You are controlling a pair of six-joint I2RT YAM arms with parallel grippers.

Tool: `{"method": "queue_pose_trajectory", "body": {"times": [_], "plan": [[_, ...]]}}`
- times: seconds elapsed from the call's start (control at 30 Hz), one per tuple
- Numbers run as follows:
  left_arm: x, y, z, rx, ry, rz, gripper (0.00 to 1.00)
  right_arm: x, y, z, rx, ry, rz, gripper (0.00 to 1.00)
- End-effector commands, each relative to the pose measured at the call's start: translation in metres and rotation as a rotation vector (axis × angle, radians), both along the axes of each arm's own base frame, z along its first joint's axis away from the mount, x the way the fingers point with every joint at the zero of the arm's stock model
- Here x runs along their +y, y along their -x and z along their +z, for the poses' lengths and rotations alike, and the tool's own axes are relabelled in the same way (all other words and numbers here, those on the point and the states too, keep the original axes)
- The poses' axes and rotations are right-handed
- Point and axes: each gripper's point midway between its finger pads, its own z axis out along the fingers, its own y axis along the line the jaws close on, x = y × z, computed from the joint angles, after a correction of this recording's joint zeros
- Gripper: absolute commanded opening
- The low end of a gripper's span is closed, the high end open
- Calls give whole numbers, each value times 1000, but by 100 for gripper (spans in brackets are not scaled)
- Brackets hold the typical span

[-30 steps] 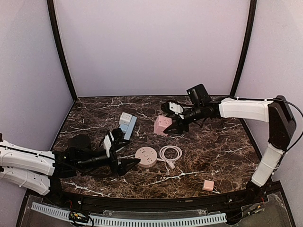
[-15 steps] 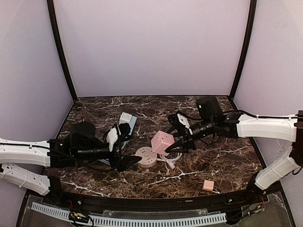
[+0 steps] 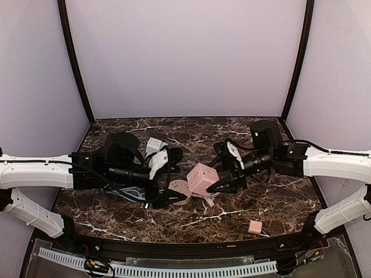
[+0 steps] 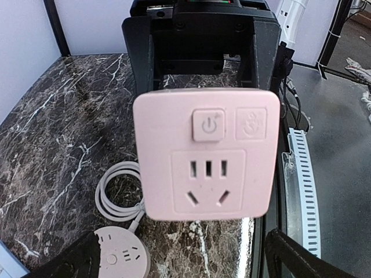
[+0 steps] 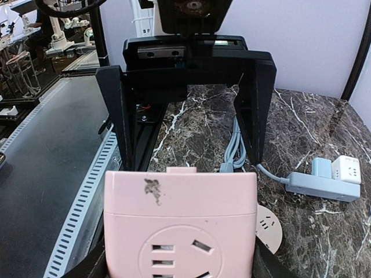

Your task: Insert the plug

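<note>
Logging the key relation first: pink cube socket [image 3: 203, 179] held off the marble over the middle of the table [image 3: 116, 220], its face with the power button and pin holes square toward the left gripper [image 3: 173, 176] and directly ahead along that gripper's reach. Pinched across two opposite side faces by the right gripper [image 3: 215, 178], pads pressed on the cube.

Seen from the right wrist: left fingers [image 5: 113, 133] spread wide, nothing between them, touching nothing.

Judged nearer the loose hardware: left arm, with the round pink strip [image 4: 119, 260] and coiled white cable [image 4: 113, 194] just beneath its fingers, toward the near edge.

Plug [image 3: 208, 201] taken to be the white end of that cable, lying flat on the table just beside the cube on the near-edge side. Too small to read its pins or long axis. Held by neither gripper.

Expect the left gripper to go straight across to the held cube, leaving the cable end on the table. Risk: cube twisting in the pinch under the push.
</note>
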Motion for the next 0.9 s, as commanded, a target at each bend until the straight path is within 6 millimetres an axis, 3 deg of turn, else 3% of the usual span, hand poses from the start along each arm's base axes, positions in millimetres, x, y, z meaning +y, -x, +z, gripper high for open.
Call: {"method": "queue_pose_trajectory", "body": {"times": [0.0, 0.3, 0.53, 0.73, 0.87], "plan": [[-16, 13, 5, 33, 2, -77, 98, 6, 3, 5, -16, -21, -5, 18], [-38, 7, 19, 37, 67, -85, 93, 9, 8, 1, -33, -10, 3, 16], [-50, 3, 26, 60, 86, -83, 81, 9, 8, -2, -43, -1, -3, 15], [-53, 1, 24, 78, 79, -74, 70, 8, 10, 0, -56, -10, 0, 14], [-56, 4, 20, 92, 77, -93, 49, 7, 11, 1, -63, -19, 5, 14]]}}
